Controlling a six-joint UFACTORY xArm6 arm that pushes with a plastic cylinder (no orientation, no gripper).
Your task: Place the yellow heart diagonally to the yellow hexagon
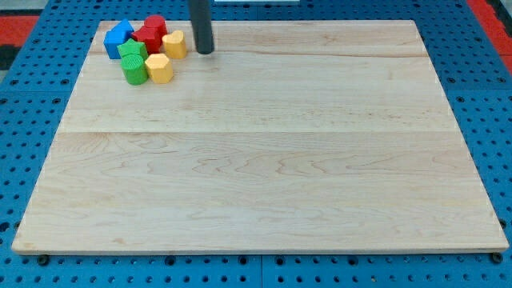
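The yellow heart [174, 44] sits near the board's top left, at the right edge of a tight cluster of blocks. The yellow hexagon [159, 68] lies just below it and slightly to the left, close to it or touching it. My tip [205, 51] is down on the board just to the right of the yellow heart, a small gap from it. The dark rod rises from there out of the view's top.
The cluster also holds a blue block [118, 38], red blocks [150, 32], a green block [131, 52] and a green cylinder [134, 71]. The wooden board [264, 160] rests on a blue pegboard surface [24, 120].
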